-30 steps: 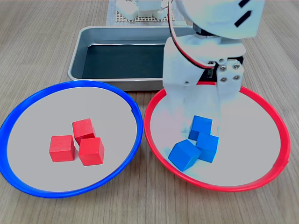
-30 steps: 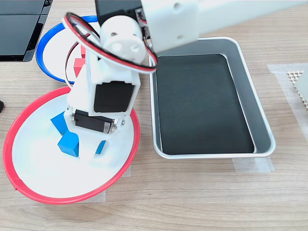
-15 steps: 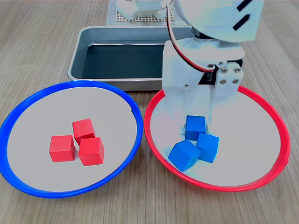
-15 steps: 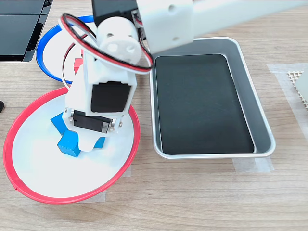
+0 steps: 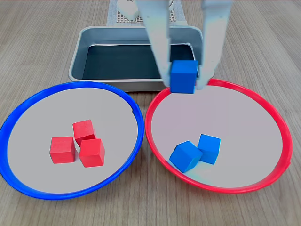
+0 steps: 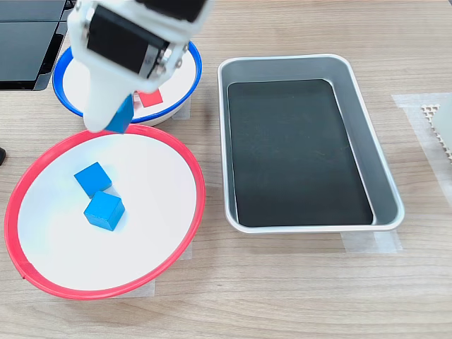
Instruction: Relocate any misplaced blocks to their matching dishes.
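In the first exterior view, the blue dish [image 5: 28,109] at left holds 3 red blocks [image 5: 79,143]. The gripper [image 5: 184,77], closed on 1 blue block [image 5: 183,76], hangs above the red dish [image 5: 263,102]; 2 blue blocks [image 5: 197,150] lie there. Step: carry. Next, swing left over the blue dish, then release.

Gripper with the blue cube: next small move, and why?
Probably carry it sideways toward the blue-rimmed plate, staying high. The gripper holds a blue cube lifted clear above the red-rimmed plate, where two blue cubes remain. Three red cubes sit in the blue-rimmed plate, so leave room beside them.
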Action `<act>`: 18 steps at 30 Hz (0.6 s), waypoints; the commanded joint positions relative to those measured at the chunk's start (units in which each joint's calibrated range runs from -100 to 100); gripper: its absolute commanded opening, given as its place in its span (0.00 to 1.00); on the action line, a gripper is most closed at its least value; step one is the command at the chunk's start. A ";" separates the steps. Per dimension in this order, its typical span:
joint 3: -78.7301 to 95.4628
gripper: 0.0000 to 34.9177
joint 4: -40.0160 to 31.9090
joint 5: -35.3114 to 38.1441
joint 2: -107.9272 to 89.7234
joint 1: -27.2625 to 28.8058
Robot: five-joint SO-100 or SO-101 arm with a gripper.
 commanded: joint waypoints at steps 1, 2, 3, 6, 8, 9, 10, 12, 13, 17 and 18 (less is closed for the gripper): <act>0.99 0.01 0.58 -0.15 -3.45 4.66; 1.62 0.01 0.50 -0.29 -3.19 5.88; 2.26 0.01 0.33 -0.54 -2.93 6.92; 3.99 0.01 -0.57 -2.54 -1.83 9.74; 5.36 0.01 -2.06 -4.05 -0.97 11.15; 6.18 0.01 -3.22 -4.84 -0.46 11.72; 6.72 0.01 -4.21 -5.52 0.22 12.19; 6.72 0.01 -5.20 -6.54 1.93 12.85; 6.27 0.01 -5.28 -6.69 2.78 13.04; 4.26 0.05 -5.94 -6.59 6.19 13.22; 4.17 0.09 -5.94 -6.45 6.45 13.22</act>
